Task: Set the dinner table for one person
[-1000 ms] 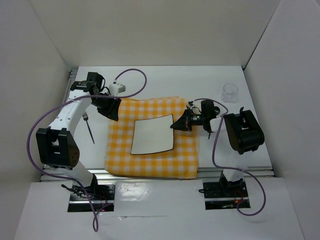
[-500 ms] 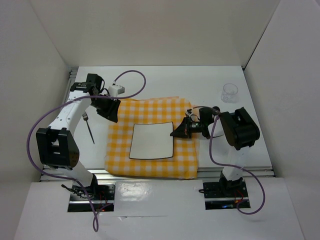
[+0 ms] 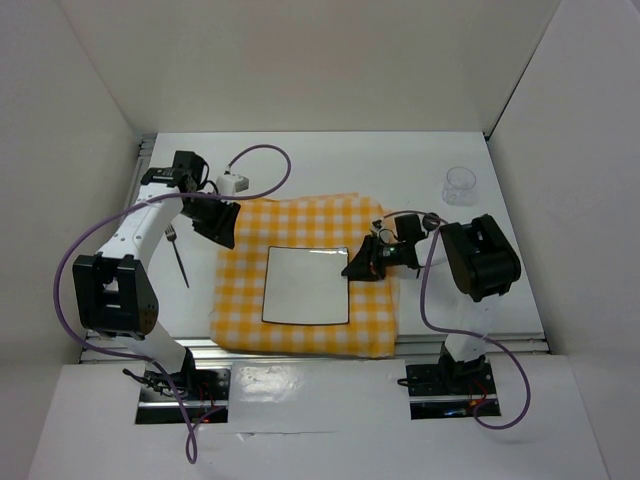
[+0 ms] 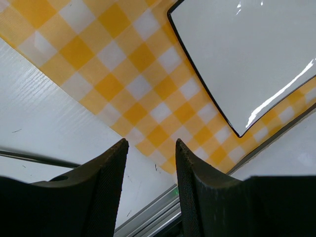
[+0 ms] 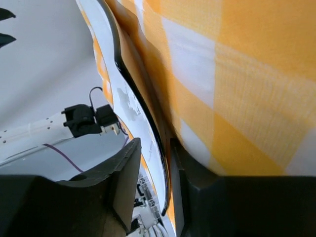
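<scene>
Near edge: both arm bases, aluminium rail [image 3: 300, 347] runs along the near side of the dinner table [image 3: 330, 160]. The table is the big white surface filling the middle of the top view, everything else sits on it.

Yellow-and-white checked cloth [image 3: 240, 310] lies flat on the near-centre of the table, its near edge just beside the rail. White square plate [image 3: 305, 285] with thin dark rim rests flat on the cloth, roughly centred.

Right gripper [image 3: 350, 270] is low at the plate's right edge. Wrist view: plate rim sits between the two fingers [image 5: 126, 182], one finger on each side, cloth close up against the right one. Jaws are narrow around the rim, but cannot tell if they pinch it or only straddle it.

Fork [image 3: 180, 260] lies on bare table left of the cloth, apart from it, tines pointing far.

Left gripper [image 3: 226, 234] hangs over the cloth's far-left corner. Wrist view: fingers spread, nothing between them, cloth edge and bare table visible in the gap, plate corner further off.

Far right: clear glass [image 3: 459, 185] upright on bare table, well apart from the cloth. A purple cable loops over the far-left of the table.
</scene>
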